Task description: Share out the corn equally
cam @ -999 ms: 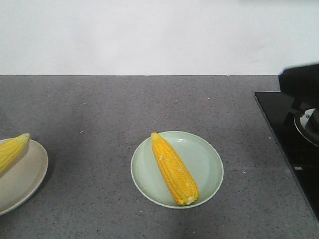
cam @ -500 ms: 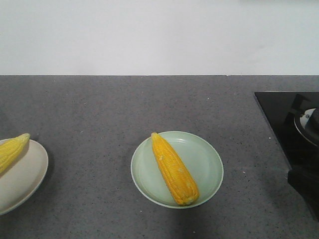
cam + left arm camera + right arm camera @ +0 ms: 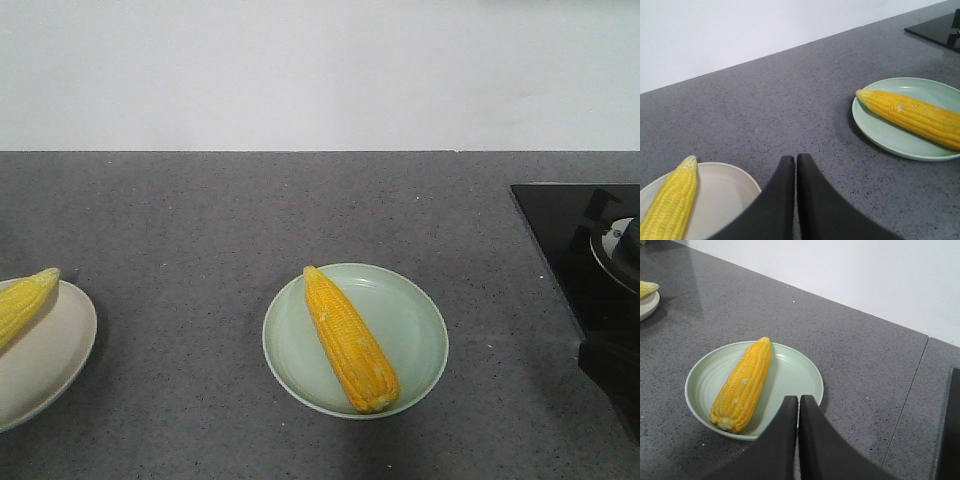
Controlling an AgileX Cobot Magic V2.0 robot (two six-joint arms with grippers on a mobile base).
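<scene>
One cob (image 3: 350, 340) is lying diagonally across the green plate (image 3: 415, 330) at the middle of the grey counter (image 3: 300, 210), its pale tapered tip pointing toward the wall and its blunt end sitting near the front rim. Its kernels are showing bright yellow in tidy rows. A second cob (image 3: 25, 300) is resting on the beige plate (image 3: 50, 365) at the left edge, partly cut off. The left gripper (image 3: 795, 165) and right gripper (image 3: 798, 405) are both hanging empty, jaws pressed together. A black stove (image 3: 580, 260) is sitting to the right.
</scene>
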